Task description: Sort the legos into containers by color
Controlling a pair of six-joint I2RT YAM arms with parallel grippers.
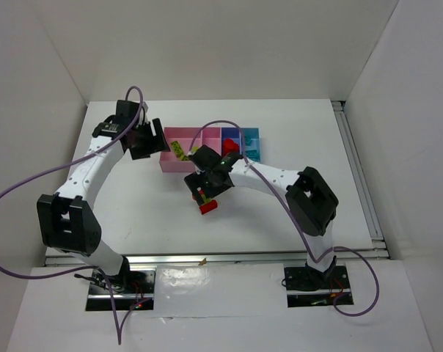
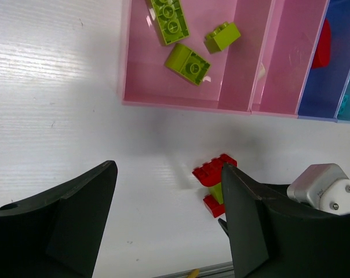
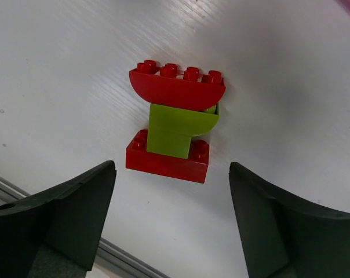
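Plainly, one container row [image 2: 146, 75] of four joined bins: two pink, one dark blue, one light blue. Inside the row's end pink bin, three loose yellow-green bricks [image 2: 188, 62]; inside the dark blue bin, one red piece [image 2: 323, 46]. On the desk [image 1: 148, 220] near the row's long side, apart from it, one joined stack [image 3: 172, 130]: two red legos, one yellow-green between. Right hand [image 3: 172, 168] spread wide over the stack, gripping nothing. Left hand [image 2: 166, 191] wide too, empty, near the row's pink end.

red-and-green lego stack [image 3: 172, 124] lies on its side near the containers [image 2: 279, 69]; three green legos [image 2: 186, 62] in the end pink bin [image 2: 143, 75].
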